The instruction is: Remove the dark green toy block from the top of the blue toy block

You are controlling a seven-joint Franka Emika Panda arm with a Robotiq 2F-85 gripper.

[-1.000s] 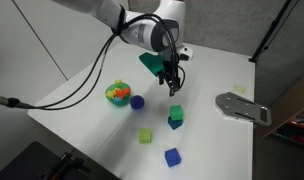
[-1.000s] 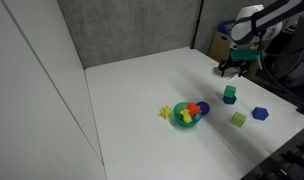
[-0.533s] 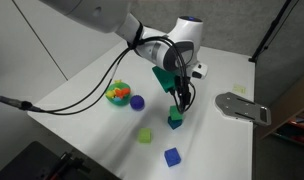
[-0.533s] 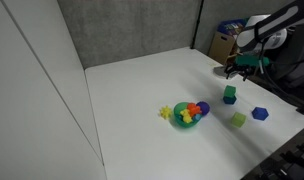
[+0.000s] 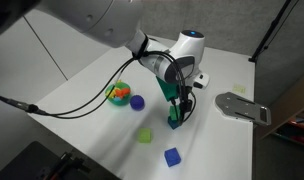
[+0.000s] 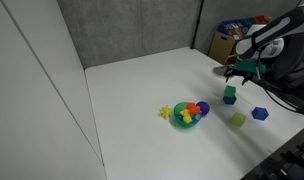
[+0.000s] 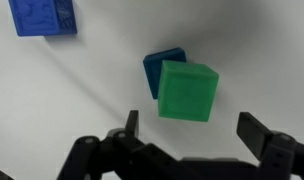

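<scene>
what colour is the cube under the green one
Small toy cube: dark blue, clearest in wrist view.

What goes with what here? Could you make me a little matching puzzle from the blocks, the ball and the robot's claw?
Things:
1. dark green toy block
2. pale green cube
3. purple ball
4. gripper

Places or states:
A. next to the bowl of toys
B. open, over the stack
C. on top of the blue toy block
D. by itself on the table

Pairs: 1-C, 2-D, 3-A, 4-B
</scene>
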